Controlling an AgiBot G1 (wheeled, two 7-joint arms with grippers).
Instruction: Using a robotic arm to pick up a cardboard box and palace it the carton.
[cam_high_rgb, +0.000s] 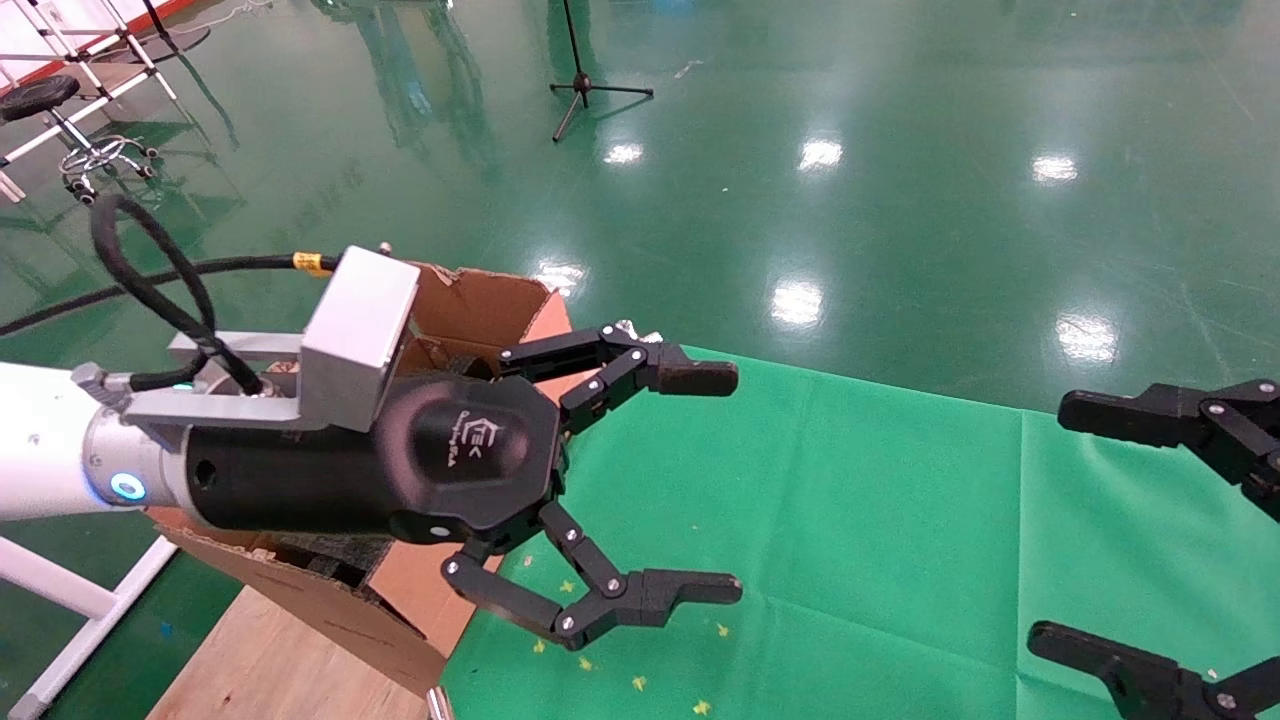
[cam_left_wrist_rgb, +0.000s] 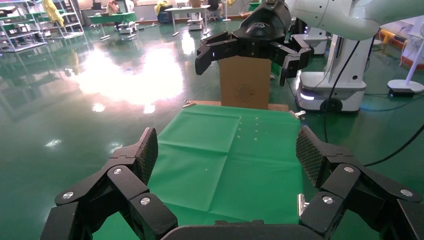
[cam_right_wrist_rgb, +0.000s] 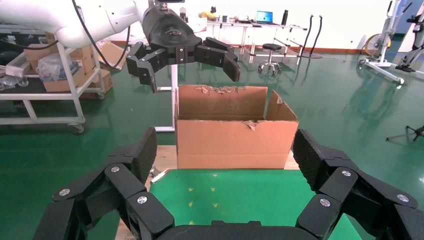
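My left gripper, on the white robotic arm, hangs open and empty over the left end of the green cloth, just in front of the carton. The carton is large and brown with ragged flaps; it also shows in the right wrist view, below the left gripper. My right gripper is open and empty at the right edge. In the left wrist view a smaller brown cardboard box stands upright past the cloth's far end, behind the right gripper. Both wrist views show their own gripper open, left and right.
A green cloth covers the table, with bare wood at the left end under the carton. A tripod stand and a stool stand on the glossy green floor. A shelf cart stands behind the carton.
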